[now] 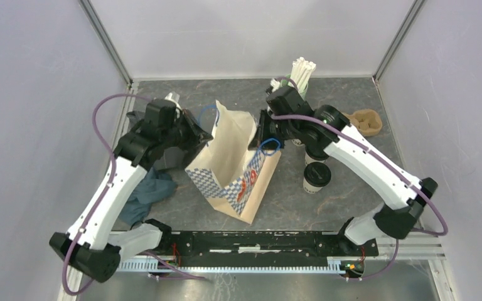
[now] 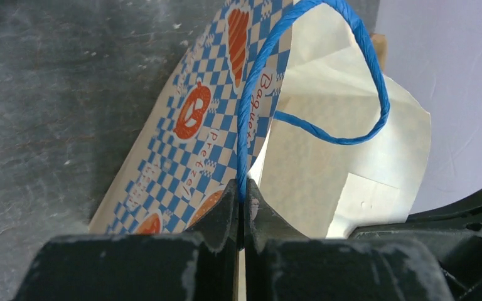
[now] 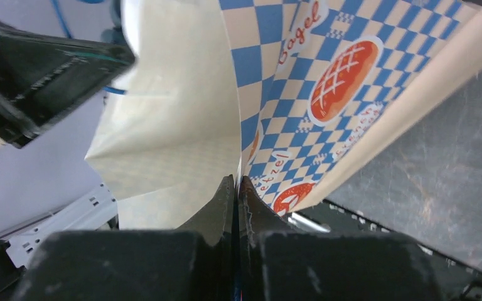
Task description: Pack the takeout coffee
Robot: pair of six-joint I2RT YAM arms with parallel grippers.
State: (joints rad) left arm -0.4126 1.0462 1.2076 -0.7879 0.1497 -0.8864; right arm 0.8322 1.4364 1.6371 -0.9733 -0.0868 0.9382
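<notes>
Two takeout coffees (image 1: 317,176), white paper cups with black lids, stand on the table to the right of the bag, under my right arm. A paper bag (image 1: 231,164) with blue checks and orange bakery print stands in the middle with its mouth held apart. My left gripper (image 1: 202,135) (image 2: 243,190) is shut on the bag's blue cord handle (image 2: 353,39) at the left rim. My right gripper (image 1: 261,142) (image 3: 236,182) is shut on the bag's right wall (image 3: 326,81), next to the other blue handle (image 1: 270,146). Nothing shows inside the bag.
A green cup of white straws (image 1: 301,74) stands at the back behind my right wrist. A brown pulp cup carrier (image 1: 365,121) lies at the back right. A blue-grey cloth (image 1: 148,192) lies at the left under my left arm. Walls enclose the table on three sides.
</notes>
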